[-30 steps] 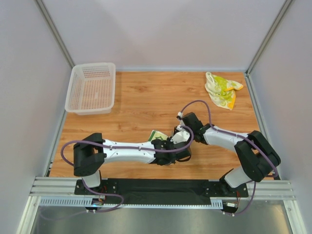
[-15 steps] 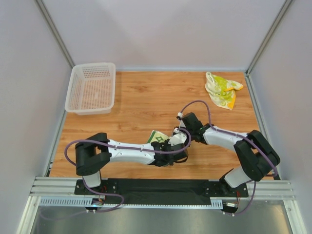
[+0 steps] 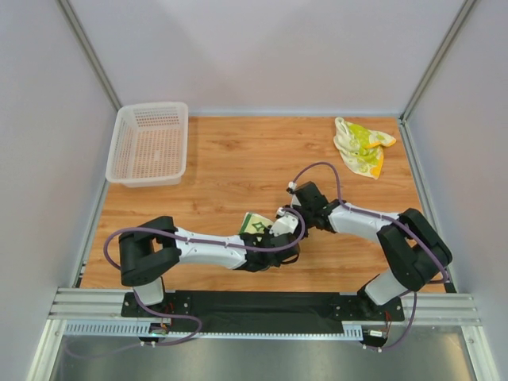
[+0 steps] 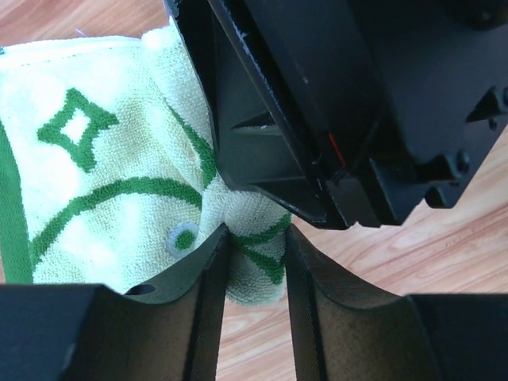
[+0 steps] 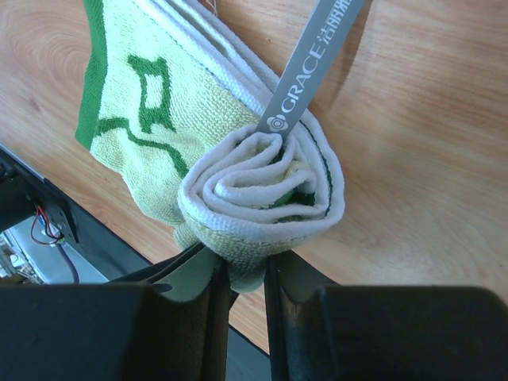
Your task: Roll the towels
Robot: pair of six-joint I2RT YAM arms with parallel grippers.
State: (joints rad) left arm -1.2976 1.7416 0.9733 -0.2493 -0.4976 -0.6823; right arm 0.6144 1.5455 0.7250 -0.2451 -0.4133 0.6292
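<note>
The cream towel with dark green lines [image 3: 255, 223] lies near the table's front centre, partly rolled, with both grippers meeting at it. In the right wrist view its rolled end [image 5: 262, 186] shows a spiral, and a grey label [image 5: 305, 71] sticks out. My right gripper [image 5: 246, 266] is shut on the lower edge of that roll. In the left wrist view a fold of the same towel [image 4: 103, 182] fills the gap of my left gripper [image 4: 258, 234], touching both fingers. The second towel [image 3: 363, 147], cream with yellow-green blotches and an orange edge, lies crumpled at the far right.
A white mesh basket [image 3: 148, 143] stands at the far left corner. The right gripper's black body [image 4: 357, 103] hangs close beside my left gripper. White walls close the table on three sides. The black mounting rail [image 3: 254, 305] runs along the near edge.
The left arm has shifted slightly and the right gripper has barely moved. The green-patterned towel stays held between both grippers.
</note>
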